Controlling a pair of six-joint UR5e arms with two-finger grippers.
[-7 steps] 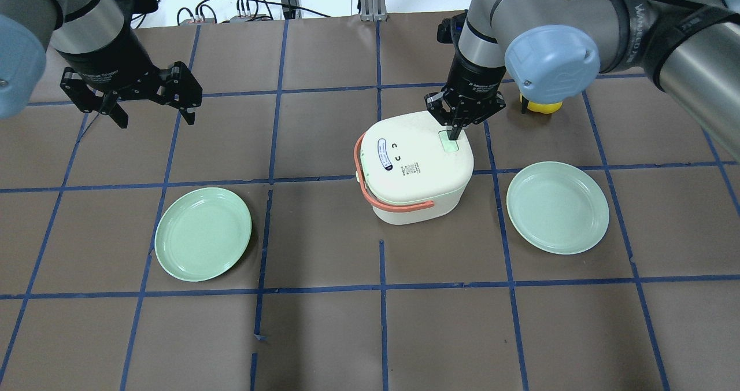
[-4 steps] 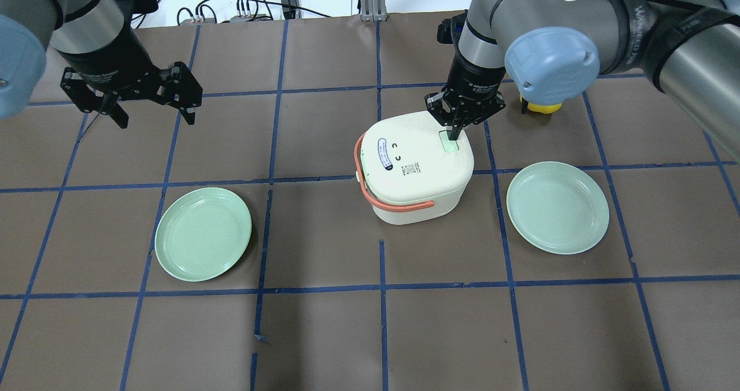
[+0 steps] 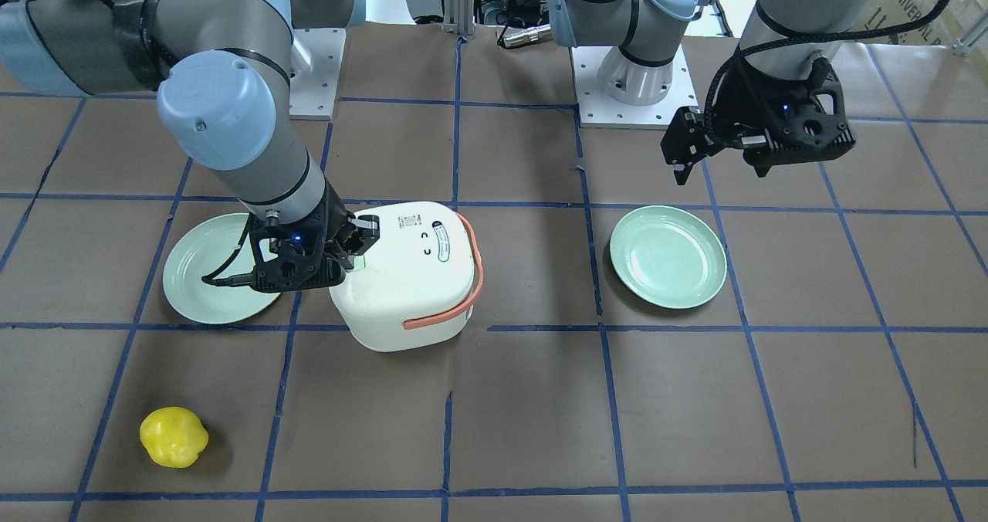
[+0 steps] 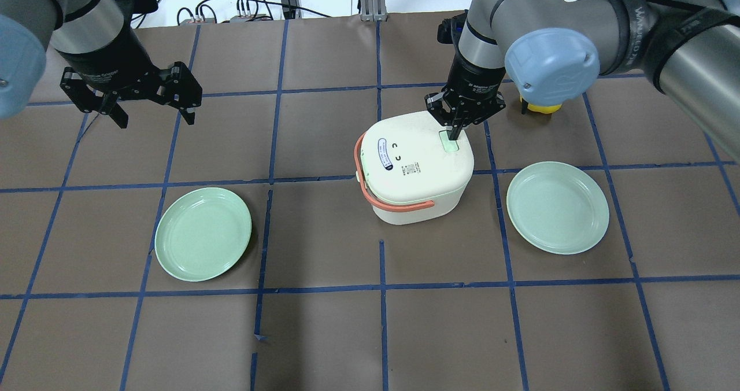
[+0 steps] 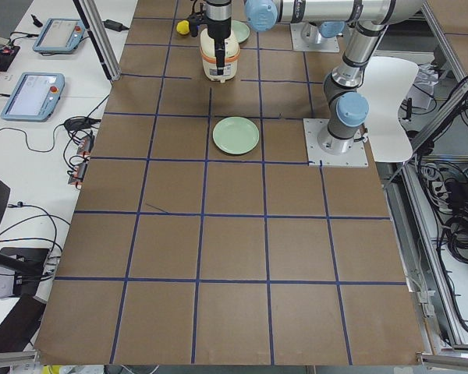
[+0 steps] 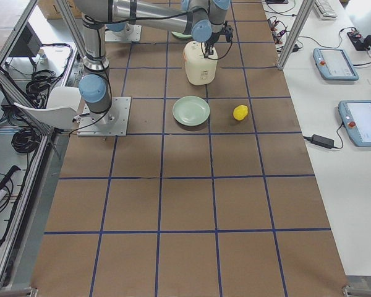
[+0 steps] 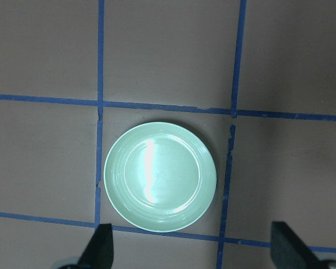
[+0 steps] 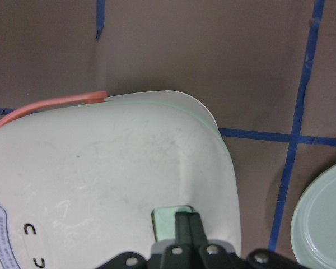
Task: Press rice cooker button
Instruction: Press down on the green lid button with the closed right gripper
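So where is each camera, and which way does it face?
Front-facing: across the table, looking down at the rice cooker; both arms show.
Overhead: behind the robot, looking forward and down; both arms, right claw at the button.
Left side: table's end, looking along it; left arm nearest.
Right side: opposite end; right arm nearest.
Left wrist: straight down on a green plate; left claw open.
Right wrist: down on the lid; shut claw at the button.
Shared: overhead and right wrist both show the button.

Scuffed cream plastic rice cooker (image 8: 112, 162), glossy green plate (image 7: 159, 176), matt table (image 4: 324, 333)
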